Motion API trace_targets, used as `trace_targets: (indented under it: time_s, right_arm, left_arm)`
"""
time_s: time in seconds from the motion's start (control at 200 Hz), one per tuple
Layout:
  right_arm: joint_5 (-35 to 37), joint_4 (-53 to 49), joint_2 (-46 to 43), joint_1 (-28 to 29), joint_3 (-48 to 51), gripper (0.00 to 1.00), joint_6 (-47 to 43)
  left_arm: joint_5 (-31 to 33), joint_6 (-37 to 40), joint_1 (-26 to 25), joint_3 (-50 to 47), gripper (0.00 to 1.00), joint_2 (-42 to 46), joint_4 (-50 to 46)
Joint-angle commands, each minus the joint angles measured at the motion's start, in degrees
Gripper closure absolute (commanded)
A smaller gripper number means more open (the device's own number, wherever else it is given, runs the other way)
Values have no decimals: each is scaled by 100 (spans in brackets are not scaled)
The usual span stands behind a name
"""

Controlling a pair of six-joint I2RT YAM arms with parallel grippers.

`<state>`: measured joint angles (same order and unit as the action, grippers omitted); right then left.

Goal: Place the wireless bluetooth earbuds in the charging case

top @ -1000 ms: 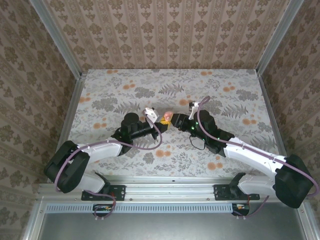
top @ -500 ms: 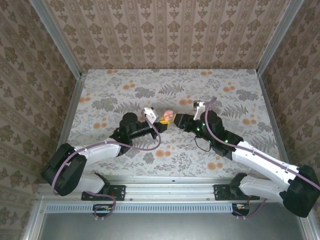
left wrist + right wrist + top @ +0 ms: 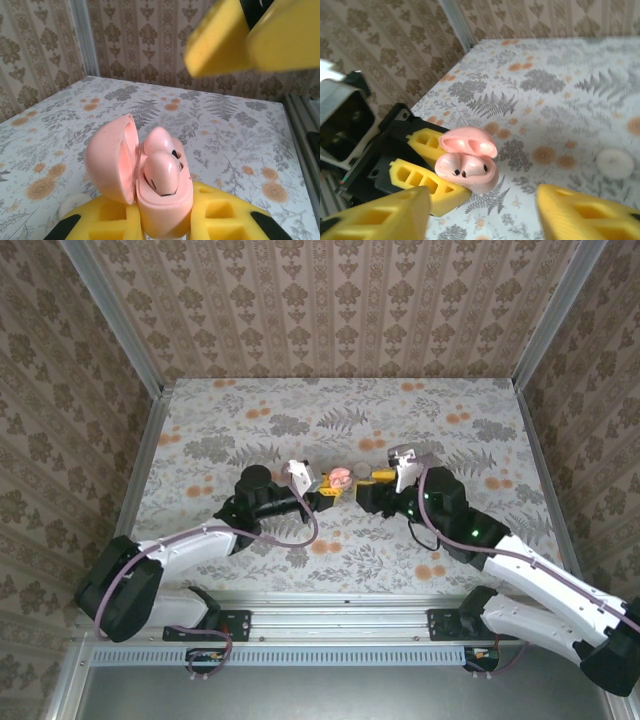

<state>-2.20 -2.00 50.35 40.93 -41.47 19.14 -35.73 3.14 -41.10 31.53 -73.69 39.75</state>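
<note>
Flowered cloth (image 3: 250,415) covers the table, with patterned walls (image 3: 330,300) on three sides and metal frame posts (image 3: 120,325) at the far corners.

Both earbuds (image 3: 161,172) sit in the wells of the pink charging case (image 3: 472,172), whose lid (image 3: 112,160) stands hinged back. The left gripper (image 3: 325,483) is clamped on the case low on its body, one yellow finger on each side, and holds it off the cloth. Straight ahead of the right gripper (image 3: 372,483) lies that same case, just beyond its fingertips. Its jaws stand well apart with nothing between them.

The likeliest trouble, as I judge it, is a bud not fully down. In the left wrist view the nearer one seems to ride a little proud, though the angle may deceive. Pressing the lid over it could jam the lid or pop the bud out. The right fingers are broad beside so small a case. A push off centre could twist the case in its low grip, or catch the lid's edge and strain the hinge.

For room, each arm is the other's closest obstacle, since they meet nose to nose at mid-table. Beyond and to either side of the fingertips the cloth lies open, save a small white disc (image 3: 615,162) off to the right gripper's right. Walls and posts stand well away.
</note>
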Motion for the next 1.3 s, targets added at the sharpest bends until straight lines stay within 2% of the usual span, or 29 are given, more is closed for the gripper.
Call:
trace_targets:
  time_s: [0.0,0.05,0.195,0.29,0.425,0.545,0.73,1.295]
  right_arm:
    - [-233,-40,-377,-5,198,29,-1292]
    - [-382,-82,-474,-52,252,23,-1635]
    - [-1465,-883,-465,-292,-121,17,-2765]
    - [-2182,-1213,-301,-575,-248,17,-3393]
    - [-3420,-1285,31,-1253,-351,17,-3752]
    - [-3937,-1438,324,-1394,-483,17,-4415]
    - [-4299,-1629,794,-1386,-712,18,-4949]
    - [-4670,-1694,1947,-974,-1292,29,-5308]
  left_arm:
    - [-489,403,48,29,99,243,-369]
    - [-555,470,42,12,99,310,-445]
    - [-730,707,49,66,99,485,-800]
    - [-837,810,49,124,98,542,-944]
    - [-1025,921,46,220,98,607,-1123]
    - [-1132,995,46,274,98,660,-1286]
    - [-1121,1066,50,292,98,768,-1420]
    - [-1116,1066,43,347,98,837,-1470]
